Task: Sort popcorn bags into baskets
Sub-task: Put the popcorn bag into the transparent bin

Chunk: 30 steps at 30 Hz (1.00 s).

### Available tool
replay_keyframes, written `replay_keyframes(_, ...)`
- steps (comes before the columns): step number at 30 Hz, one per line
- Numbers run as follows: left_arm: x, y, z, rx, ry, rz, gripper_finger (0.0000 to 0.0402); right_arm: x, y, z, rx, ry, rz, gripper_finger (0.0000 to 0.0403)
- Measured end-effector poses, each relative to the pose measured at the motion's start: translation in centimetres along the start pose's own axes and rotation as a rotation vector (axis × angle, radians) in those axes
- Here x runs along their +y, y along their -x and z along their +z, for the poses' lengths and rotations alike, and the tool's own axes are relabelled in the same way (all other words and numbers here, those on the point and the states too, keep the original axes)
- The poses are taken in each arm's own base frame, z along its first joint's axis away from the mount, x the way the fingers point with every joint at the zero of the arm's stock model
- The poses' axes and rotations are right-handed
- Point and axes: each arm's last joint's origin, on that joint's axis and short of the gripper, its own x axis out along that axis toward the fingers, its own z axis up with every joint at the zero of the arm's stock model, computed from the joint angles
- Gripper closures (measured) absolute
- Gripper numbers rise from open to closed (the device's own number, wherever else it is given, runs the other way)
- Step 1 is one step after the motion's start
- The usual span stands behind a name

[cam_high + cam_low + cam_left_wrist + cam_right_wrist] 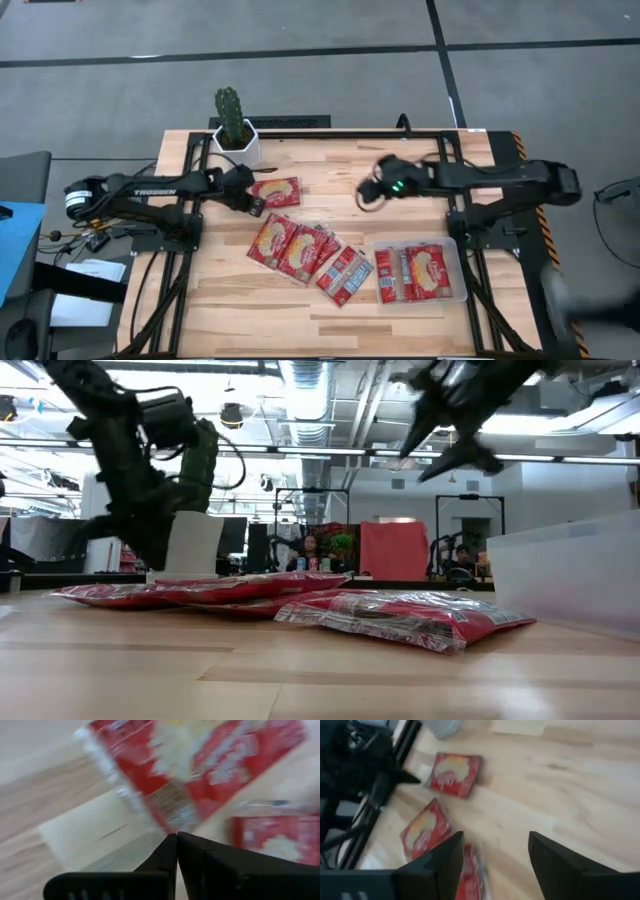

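Left fingers closed beside lone packet (long axis crosswise).

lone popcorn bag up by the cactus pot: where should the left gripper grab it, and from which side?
Take the lone popcorn bag by its left short edge, nearest the left gripper. It lies flat, clear of the pile, so that edge is free. I'd come in low from the left; the fingers are shut and must open first.
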Motion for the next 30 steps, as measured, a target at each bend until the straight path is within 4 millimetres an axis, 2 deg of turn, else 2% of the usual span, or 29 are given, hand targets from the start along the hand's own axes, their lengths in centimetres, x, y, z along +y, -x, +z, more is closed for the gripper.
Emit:
replay_keyframes(3,1.1,-0.7,-0.9,0.007,0.032,0.049,0.0401,-0.2,-3.4,1.4,-0.026,-0.028,0.030,0.0154)
replay_keyframes(6,1.4,-1.2,-1.0,-0.037,0.047,0.024,0.0401,-0.3,-6.7,2.1,-0.040,-0.048,0.100,0.0158)
replay_keyframes(11,2.0,-2.2,-1.1,-0.093,0.099,0.000,0.0401,-1.3,-12.4,1.9,0.001,-0.125,0.188,0.0168)
replay_keyframes(15,2.1,-2.9,-0.7,-0.110,0.105,-0.004,0.0402,-2.0,-15.8,2.0,0.005,-0.163,0.167,0.0170)
replay_keyframes(19,1.8,-3.4,-0.4,-0.104,0.101,-0.039,0.0401,-2.0,-18.3,2.7,0.070,-0.152,0.188,0.0170)
replay_keyframes(22,1.5,-2.6,0.0,-0.090,0.100,-0.039,0.0402,-1.5,-19.4,3.2,0.107,-0.140,0.221,0.0173)
replay_keyframes(27,0.7,-0.2,1.3,-0.199,0.091,-0.029,0.0402,-0.9,-19.7,3.7,0.098,-0.128,0.239,0.0178)
replay_keyframes(30,0.7,0.2,1.6,-0.252,0.097,-0.020,0.0402,-1.3,-19.8,3.9,0.087,-0.115,0.213,0.0179)
